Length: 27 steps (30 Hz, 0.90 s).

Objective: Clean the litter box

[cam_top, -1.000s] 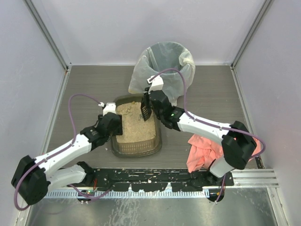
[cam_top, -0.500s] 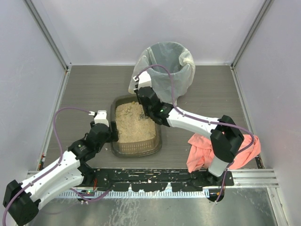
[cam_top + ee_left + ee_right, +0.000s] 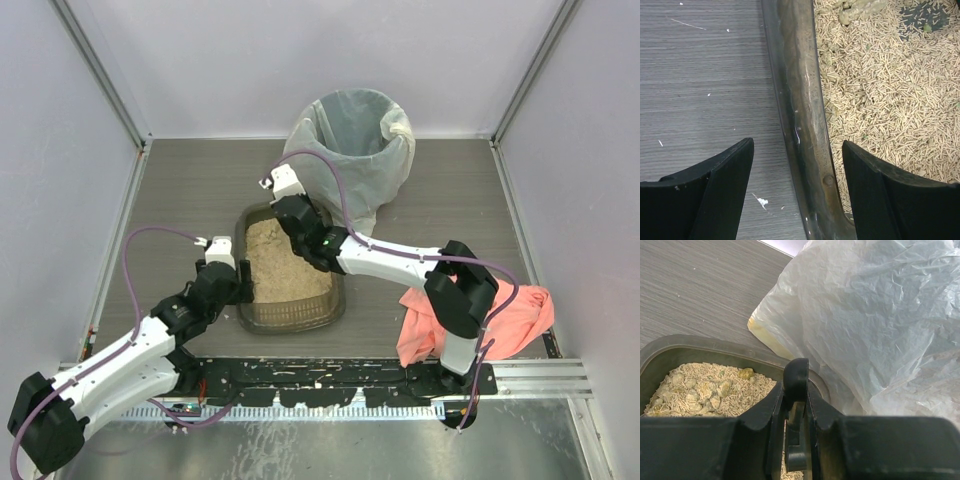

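Observation:
The dark grey-brown litter box point(image 3: 292, 318) holds tan pellets point(image 3: 285, 272) at the table's middle. My left gripper point(image 3: 238, 286) is open and straddles its left wall point(image 3: 801, 100), one finger point(image 3: 730, 172) outside over the table and the other over the pellets. My right gripper point(image 3: 300, 238) is over the box's far end, shut on the handle of a black scoop point(image 3: 796, 376). The scoop's slotted blade point(image 3: 925, 14) lies on the pellets. Pale clumps point(image 3: 705, 390) sit near the far rim point(image 3: 700, 342).
A round bin with a white bag point(image 3: 355, 140) stands just behind the box, its bag point(image 3: 875, 325) close to my right gripper. A coral cloth point(image 3: 505, 318) lies at the right near the right arm's base. Enclosure walls surround the table.
My right gripper has carried the scoop left along the box's far end. My left arm has drawn back a little, its gripper settling over the left wall.

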Each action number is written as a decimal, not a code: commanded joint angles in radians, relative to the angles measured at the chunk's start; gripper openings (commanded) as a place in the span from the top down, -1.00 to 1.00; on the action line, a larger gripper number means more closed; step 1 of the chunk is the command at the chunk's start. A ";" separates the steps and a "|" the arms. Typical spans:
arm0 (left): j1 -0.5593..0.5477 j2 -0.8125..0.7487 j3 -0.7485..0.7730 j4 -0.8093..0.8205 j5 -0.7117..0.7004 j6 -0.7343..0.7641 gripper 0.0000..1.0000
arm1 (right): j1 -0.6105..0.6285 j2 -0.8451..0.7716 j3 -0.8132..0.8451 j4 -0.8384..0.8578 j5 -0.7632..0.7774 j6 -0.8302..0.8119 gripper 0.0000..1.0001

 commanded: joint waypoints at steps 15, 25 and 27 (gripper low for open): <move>-0.002 -0.009 0.037 0.068 0.023 0.023 -0.45 | -0.015 0.004 0.002 0.046 -0.059 0.113 0.99; -0.001 0.011 0.043 0.070 0.027 0.025 -0.43 | -0.014 -0.048 -0.051 0.062 -0.147 0.198 0.99; -0.001 0.014 0.045 0.070 0.028 0.024 -0.43 | -0.014 -0.059 -0.060 0.065 -0.157 0.213 0.99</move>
